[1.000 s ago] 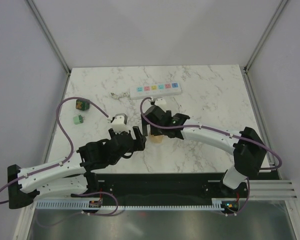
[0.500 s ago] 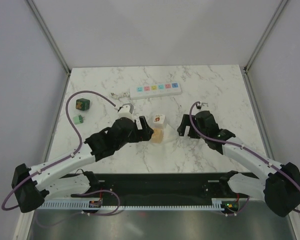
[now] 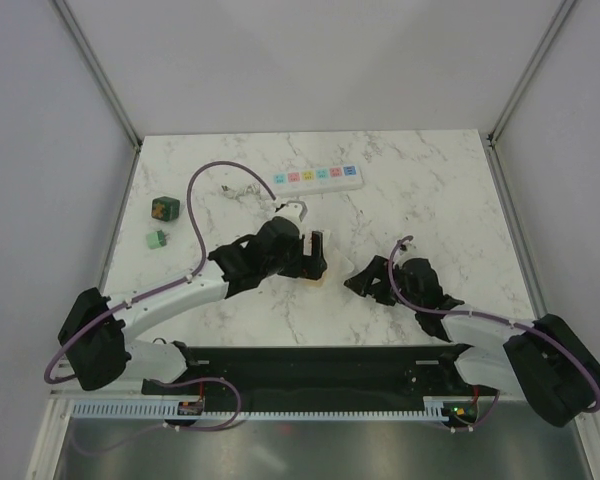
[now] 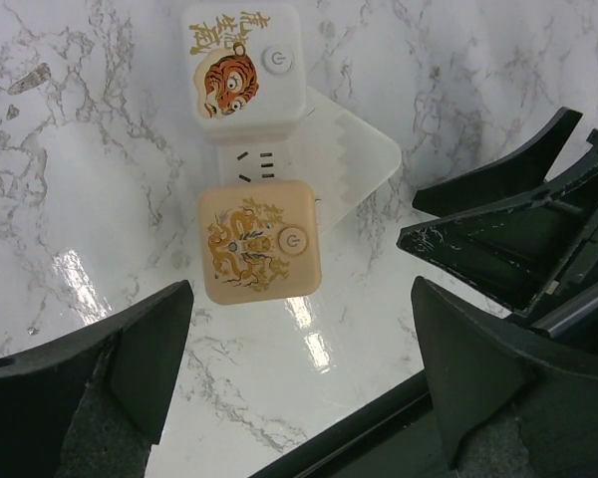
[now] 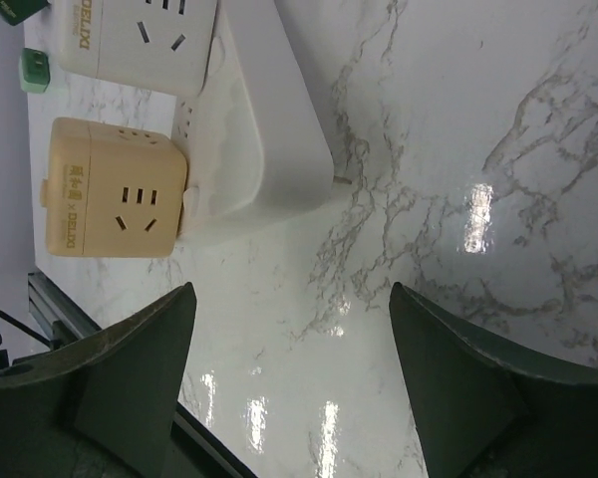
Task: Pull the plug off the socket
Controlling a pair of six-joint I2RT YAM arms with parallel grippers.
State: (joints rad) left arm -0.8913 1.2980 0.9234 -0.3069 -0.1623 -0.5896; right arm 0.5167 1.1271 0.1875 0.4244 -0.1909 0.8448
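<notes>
Your left claw and right claw gape empty. The plug, at ten o'clock, looks light, rigid, probably slick; pinch opposite flat sides.

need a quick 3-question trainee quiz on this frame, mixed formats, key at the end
1. True or false: the dark green plug is seated in the power strip.
2. Which thing lies nearest the left claw?
A. beige dragon cube
B. dark green plug
C. power strip
3. Fill in: the right claw is ___ and grips nothing.

Key
1. False: the plug lies apart from the strip.
2. A
3. open
</notes>
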